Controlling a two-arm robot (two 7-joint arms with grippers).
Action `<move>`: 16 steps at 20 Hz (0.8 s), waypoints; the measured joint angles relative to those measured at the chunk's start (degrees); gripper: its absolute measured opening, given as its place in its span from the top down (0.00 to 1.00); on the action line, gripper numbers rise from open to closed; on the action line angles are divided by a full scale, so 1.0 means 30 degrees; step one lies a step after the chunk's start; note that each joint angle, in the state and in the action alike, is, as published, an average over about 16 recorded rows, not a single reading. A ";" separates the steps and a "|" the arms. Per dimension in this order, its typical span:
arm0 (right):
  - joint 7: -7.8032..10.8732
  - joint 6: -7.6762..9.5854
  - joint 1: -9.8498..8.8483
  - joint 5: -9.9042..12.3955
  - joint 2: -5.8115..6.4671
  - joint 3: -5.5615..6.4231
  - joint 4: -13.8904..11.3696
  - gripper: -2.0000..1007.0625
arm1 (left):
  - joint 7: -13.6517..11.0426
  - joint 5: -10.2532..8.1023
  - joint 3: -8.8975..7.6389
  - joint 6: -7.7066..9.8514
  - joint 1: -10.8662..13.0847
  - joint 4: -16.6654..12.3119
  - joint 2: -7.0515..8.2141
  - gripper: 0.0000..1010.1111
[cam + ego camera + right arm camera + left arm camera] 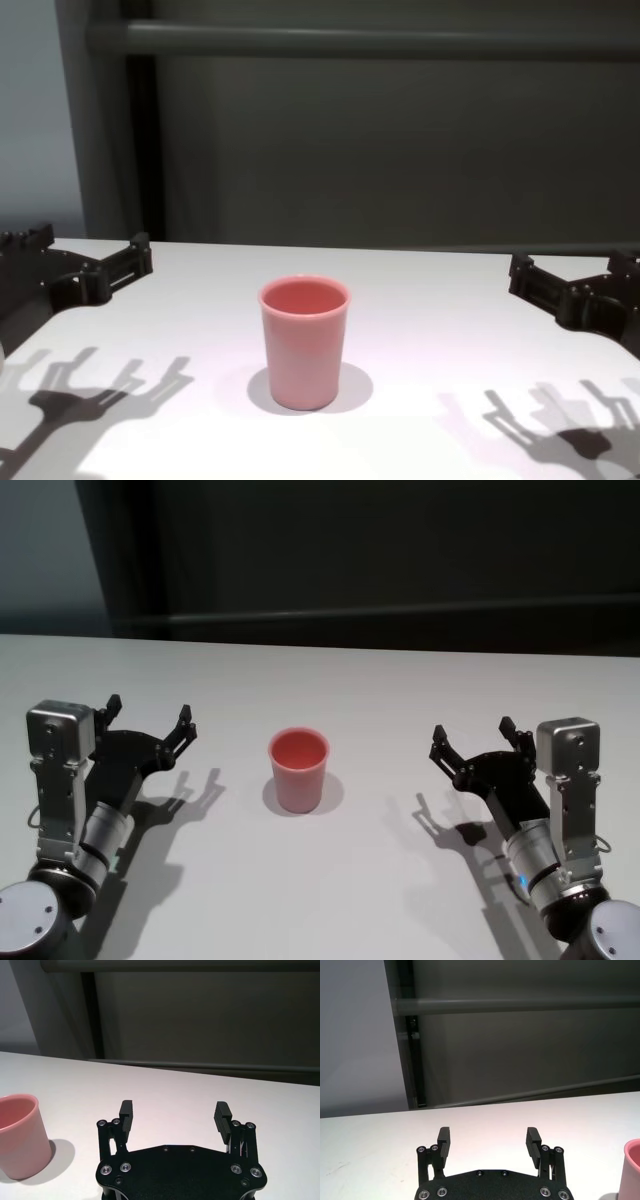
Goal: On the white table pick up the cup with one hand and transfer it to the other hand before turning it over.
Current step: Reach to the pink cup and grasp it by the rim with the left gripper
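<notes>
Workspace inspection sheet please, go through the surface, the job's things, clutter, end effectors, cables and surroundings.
Surface: white table, plain, only shadows on it.
Job's things: cup, salmon pink, upright, mouth up, standing alone at the centre.
Clutter: nothing seen.
End effectors: left end effector open, left of the cup, apart from it; right end effector open, right of the cup, apart from it.
Cables: a short thin loop at each arm's wrist camera.
Surroundings: dark wall with a horizontal bar behind the table.

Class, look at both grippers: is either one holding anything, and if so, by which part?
Nothing is held. The left gripper and right gripper are both open, either side of the pink cup, which stands upright on the white table.
</notes>
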 joint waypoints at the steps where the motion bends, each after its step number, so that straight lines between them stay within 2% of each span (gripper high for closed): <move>1: 0.0000 0.0000 0.0000 0.0000 0.0000 0.0000 0.0000 0.01 | 0.0000 0.0000 0.0000 0.0000 0.0000 0.0000 0.0000 0.01; 16: 0.0000 0.0000 0.0000 0.0000 0.0000 0.0000 0.0000 0.01 | 0.0000 0.0000 0.0000 0.0000 0.0000 0.0000 0.0000 0.01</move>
